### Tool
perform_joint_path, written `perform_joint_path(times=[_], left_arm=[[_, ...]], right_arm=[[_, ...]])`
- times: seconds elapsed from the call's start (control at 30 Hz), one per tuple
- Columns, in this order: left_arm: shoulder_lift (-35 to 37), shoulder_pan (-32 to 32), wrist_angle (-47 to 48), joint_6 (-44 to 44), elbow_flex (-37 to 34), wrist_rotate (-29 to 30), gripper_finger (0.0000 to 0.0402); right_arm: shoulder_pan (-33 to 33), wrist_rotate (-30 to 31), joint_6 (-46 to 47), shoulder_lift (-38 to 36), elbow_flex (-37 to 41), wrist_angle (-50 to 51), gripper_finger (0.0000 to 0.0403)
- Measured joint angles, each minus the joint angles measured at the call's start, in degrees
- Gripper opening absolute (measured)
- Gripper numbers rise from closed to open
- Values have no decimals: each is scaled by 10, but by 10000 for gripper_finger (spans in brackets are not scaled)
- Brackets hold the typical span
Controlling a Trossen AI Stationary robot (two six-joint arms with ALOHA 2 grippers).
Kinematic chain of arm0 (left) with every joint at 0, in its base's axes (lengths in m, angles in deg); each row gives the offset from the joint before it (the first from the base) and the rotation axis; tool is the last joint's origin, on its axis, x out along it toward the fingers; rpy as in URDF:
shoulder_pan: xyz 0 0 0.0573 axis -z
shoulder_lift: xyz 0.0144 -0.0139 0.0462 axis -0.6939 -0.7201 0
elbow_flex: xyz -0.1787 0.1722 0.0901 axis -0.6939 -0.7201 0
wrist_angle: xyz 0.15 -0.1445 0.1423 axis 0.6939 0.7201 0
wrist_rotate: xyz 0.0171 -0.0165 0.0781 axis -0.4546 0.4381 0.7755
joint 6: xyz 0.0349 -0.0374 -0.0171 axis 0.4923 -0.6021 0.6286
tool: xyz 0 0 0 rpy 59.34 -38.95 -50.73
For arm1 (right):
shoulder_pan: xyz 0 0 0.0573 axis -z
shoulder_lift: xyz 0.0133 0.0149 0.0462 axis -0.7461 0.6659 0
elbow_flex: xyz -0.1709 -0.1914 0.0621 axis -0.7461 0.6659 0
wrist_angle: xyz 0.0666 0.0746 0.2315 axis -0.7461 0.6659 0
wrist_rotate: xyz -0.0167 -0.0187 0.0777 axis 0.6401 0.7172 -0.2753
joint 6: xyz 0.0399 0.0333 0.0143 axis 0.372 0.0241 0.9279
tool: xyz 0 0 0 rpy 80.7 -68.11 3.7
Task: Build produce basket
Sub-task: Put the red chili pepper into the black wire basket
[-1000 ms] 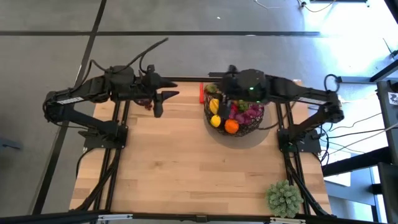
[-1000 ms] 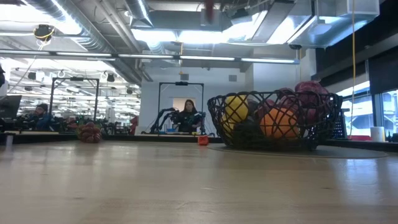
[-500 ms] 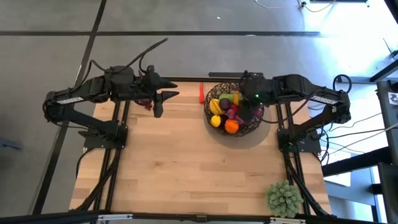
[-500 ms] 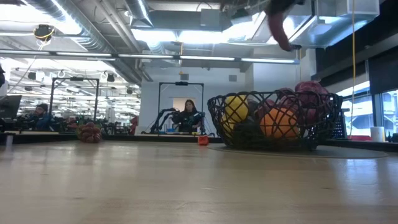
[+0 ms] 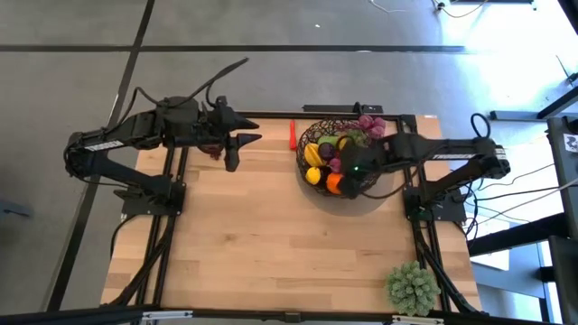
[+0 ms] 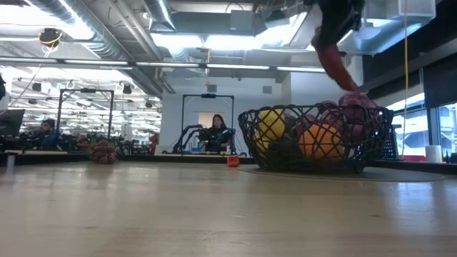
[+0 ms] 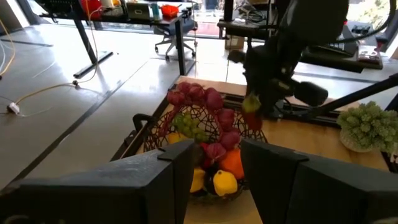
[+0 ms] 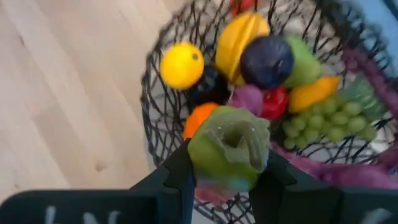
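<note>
1. The right hand (image 8: 227, 180) has been swung back over the basket (image 5: 312, 173), clamped on a green-stemmed red vegetable (image 8: 229, 149).
2. The left hand (image 5: 237, 144), fingers apart and empty, is parked well left of the basket.
3. The drop is judged imminent; one red chilli (image 5: 292, 134) is left on the desk (image 5: 271, 235), just left of the basket.

You see a table (image 5: 271, 235) of pale, smooth wood with visible grain. The basket (image 8: 155, 118) is dark open wire, and the produce (image 8: 181, 65) looks glossy like plastic.
</note>
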Motion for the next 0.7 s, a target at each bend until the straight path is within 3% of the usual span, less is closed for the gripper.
perform_joint_path(times=[0.33,0.53,0.7], left_arm=[[0,0,0,0,0,0,121],[0,0,0,0,0,0,121],[0,0,0,0,0,0,121]], right_arm=[[-14,-19,31,0,131,-99,98],[-13,5,-26,0,189,-182,98],[-5,10,-71,0,225,-193,98]])
